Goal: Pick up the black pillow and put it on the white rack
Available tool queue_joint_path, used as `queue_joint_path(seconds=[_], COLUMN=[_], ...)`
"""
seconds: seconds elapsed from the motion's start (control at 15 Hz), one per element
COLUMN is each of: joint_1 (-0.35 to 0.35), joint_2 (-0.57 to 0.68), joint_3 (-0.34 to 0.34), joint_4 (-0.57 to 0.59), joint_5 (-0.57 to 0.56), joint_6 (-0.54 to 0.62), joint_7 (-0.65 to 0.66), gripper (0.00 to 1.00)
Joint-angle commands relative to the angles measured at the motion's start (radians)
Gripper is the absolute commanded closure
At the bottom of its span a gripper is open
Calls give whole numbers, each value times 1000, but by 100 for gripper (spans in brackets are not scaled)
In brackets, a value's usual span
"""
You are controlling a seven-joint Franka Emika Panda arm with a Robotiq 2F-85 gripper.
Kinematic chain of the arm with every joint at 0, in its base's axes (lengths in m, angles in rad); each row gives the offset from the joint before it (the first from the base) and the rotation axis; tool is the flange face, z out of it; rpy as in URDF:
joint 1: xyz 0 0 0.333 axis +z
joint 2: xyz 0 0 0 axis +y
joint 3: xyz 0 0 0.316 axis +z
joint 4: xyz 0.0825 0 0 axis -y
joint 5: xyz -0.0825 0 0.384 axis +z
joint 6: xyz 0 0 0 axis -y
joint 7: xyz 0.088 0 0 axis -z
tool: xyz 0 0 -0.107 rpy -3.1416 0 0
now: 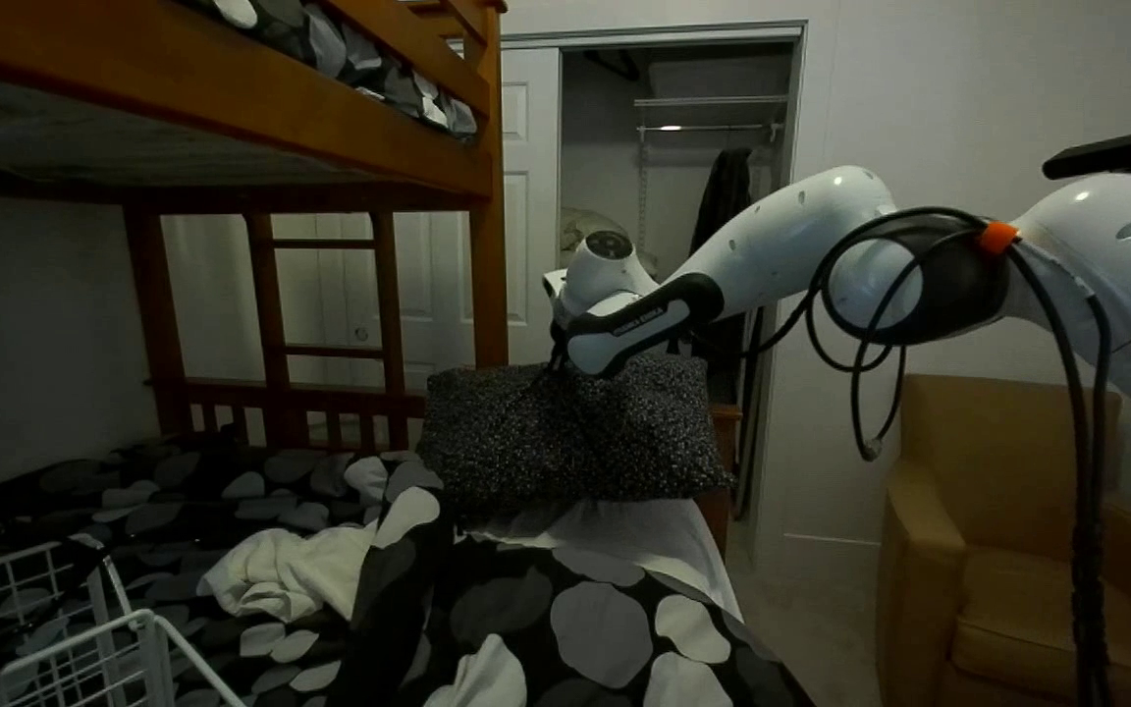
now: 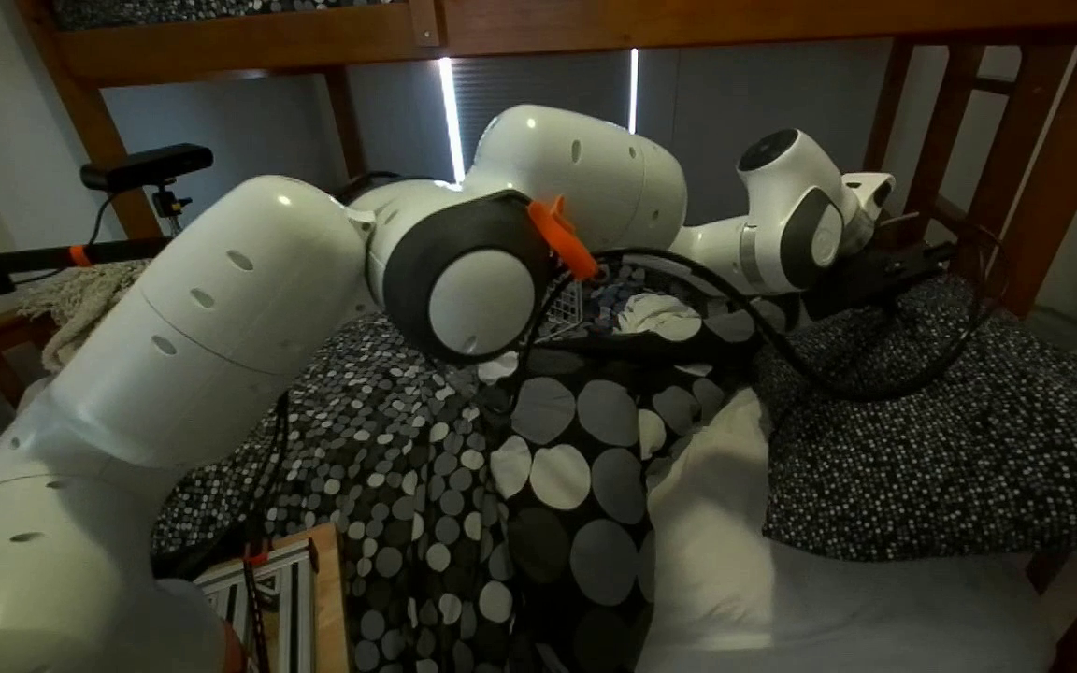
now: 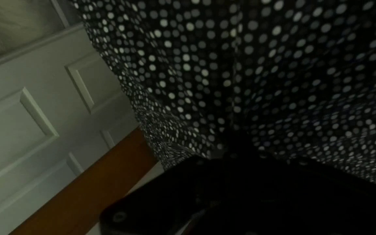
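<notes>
The black pillow, dark with tiny white dots, leans at the head of the bed in both exterior views. It fills much of the wrist view. My gripper is at the pillow's upper part; its dark fingers are close together and the fabric folds into them, so it appears shut on the pillow. The fingertips are very dark. The pillow's lower edge seems to rest on the bed. The white rack, a wire grid, stands on the bedding at the near left, partly cut off; the arm partly hides it in an exterior view.
Circle-patterned bedding and a crumpled white cloth lie between pillow and rack. The upper bunk's wooden rail overhangs the bed. A bunk post stands just behind the pillow. A tan armchair is beside the bed.
</notes>
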Motion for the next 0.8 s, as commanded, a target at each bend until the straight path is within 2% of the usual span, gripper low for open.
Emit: queue_joint_path(seconds=[0.0, 0.2, 0.4, 0.6, 0.73], joint_1=[-8, 52, 135, 217, 269], joint_2=[-203, -306, -396, -496, -568], joint_3=[-9, -137, -292, -404, -448], joint_4=[-238, -355, -433, -486, -519], joint_5=[-29, -93, -168, -268, -342], joint_6=[122, 236, 299, 282, 266], joint_7=[-3, 161, 320, 385, 406], gripper=[99, 99, 99, 99, 99])
